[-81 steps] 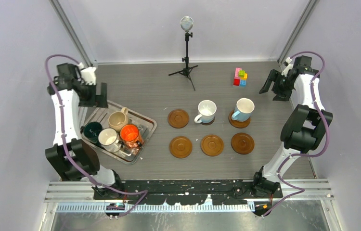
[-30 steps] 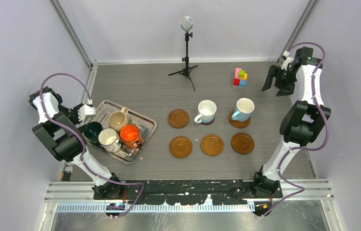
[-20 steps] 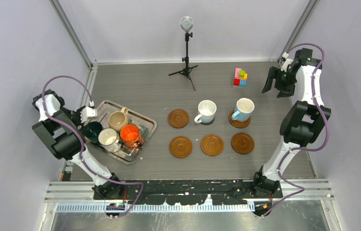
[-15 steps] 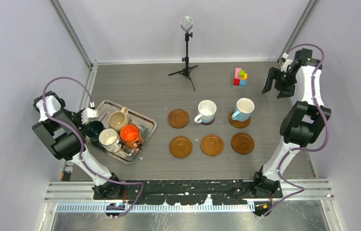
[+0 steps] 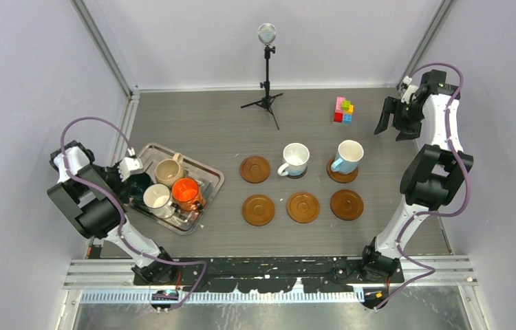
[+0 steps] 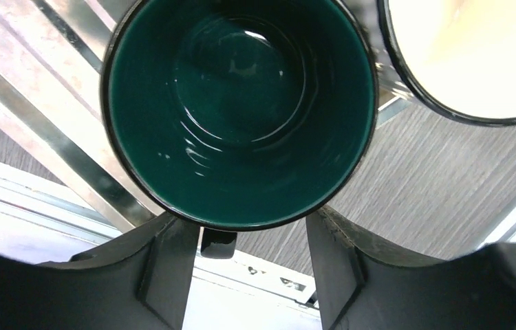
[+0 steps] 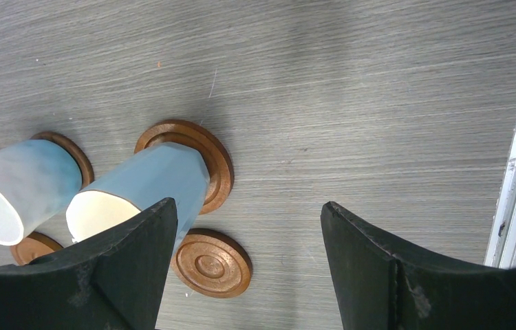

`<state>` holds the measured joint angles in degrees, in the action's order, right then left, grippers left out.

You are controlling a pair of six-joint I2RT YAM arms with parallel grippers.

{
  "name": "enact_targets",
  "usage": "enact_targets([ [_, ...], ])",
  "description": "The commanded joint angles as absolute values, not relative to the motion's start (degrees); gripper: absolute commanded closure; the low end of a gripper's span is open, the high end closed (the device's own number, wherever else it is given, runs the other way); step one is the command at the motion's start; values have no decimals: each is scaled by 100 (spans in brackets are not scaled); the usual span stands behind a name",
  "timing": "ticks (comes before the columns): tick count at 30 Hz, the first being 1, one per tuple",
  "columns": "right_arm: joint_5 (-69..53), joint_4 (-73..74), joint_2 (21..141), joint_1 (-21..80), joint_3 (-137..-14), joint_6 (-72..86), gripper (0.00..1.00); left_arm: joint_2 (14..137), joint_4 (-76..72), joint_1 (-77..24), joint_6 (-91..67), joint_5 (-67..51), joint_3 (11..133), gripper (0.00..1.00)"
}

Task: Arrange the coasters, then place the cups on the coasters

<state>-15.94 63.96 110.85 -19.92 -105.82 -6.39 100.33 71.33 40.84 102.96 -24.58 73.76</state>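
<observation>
Stretching between pale lilac walls [image 5: 28, 82], a grey wood-grain tabletop [image 5: 207, 130] bears coasters [image 5: 303, 207].

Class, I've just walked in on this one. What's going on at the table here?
The left gripper is down at the tray, its fingers flanking the handle side of the dark green mug; whether it grips yet is unclear. The beige mug, orange mug and dark-rimmed white mug wait beside it. The white mug and light blue mug already sit on two of the six coasters; four are bare. The right gripper hangs open at the far right, holding nothing.
</observation>
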Motion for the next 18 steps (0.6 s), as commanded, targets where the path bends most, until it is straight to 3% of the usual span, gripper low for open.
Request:
enact_targets([
  [1,-1635,6433,10710,-1963,-10604,-703,19,9757,6791,4190,9885,-3032,7257,43],
  [9,-1714,6433,10726,-1964,-10646,-703,21,9735,6410,4412,9769,-3238,6983,60],
  [18,-1743,6459,10824,-1961,-10770,-686,21,9763,6143,4770,9391,-3280,7018,87],
])
